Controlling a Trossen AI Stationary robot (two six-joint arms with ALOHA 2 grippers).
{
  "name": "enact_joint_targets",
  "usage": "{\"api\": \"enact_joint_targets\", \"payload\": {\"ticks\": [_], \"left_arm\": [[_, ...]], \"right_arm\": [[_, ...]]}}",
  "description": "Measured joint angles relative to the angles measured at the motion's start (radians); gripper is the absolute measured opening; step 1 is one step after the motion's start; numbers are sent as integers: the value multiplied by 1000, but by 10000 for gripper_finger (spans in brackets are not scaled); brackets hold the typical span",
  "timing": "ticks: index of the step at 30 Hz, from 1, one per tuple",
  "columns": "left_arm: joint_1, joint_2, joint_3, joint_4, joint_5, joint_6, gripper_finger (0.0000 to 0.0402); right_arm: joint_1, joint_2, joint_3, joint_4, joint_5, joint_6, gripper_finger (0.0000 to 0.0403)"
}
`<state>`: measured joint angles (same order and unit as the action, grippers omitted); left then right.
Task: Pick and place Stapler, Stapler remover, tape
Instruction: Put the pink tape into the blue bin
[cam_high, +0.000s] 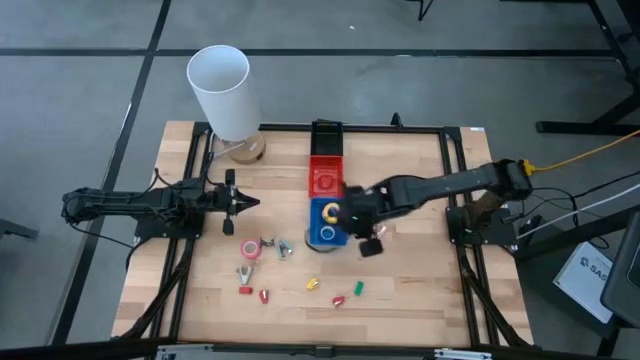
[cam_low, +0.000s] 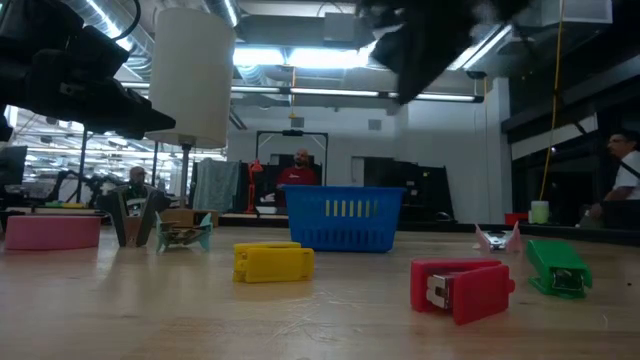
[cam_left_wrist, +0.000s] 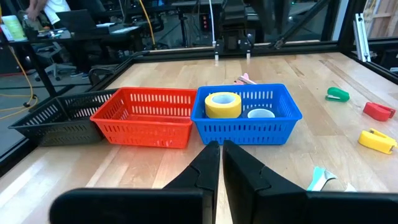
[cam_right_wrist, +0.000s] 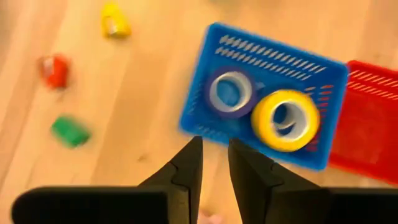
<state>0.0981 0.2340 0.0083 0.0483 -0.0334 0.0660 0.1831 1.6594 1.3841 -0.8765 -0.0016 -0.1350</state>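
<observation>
As the blue plastic mesh basket (cam_right_wrist: 264, 93) holds two ring-shaped tape rolls, yellow (cam_right_wrist: 286, 119) and blue (cam_right_wrist: 230, 93), the pink roll (cam_high: 250, 249) shows overhead and in the low view; right gripper (cam_right_wrist: 214, 155) fingers narrow and empty, left gripper (cam_left_wrist: 221, 155) pinched closed.

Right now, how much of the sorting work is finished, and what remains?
Done: a yellow tape roll and a blue tape roll lie in the blue basket. In hand: nothing; the right pincer hovers empty by that basket. Left: the pink tape roll and small staplers on the table.

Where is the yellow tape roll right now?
The yellow tape lies inside the blue basket near the table's middle, beside a blue tape roll. The red basket adjoins that basket on its far side in the high view.
</observation>
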Motion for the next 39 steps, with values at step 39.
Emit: {"api": "enact_joint_targets", "payload": {"ticks": [39], "left_arm": [[0, 0, 0, 0, 0, 0, 17]], "right_arm": [[210, -1110, -1378, 1183, -90, 434, 81]]}}
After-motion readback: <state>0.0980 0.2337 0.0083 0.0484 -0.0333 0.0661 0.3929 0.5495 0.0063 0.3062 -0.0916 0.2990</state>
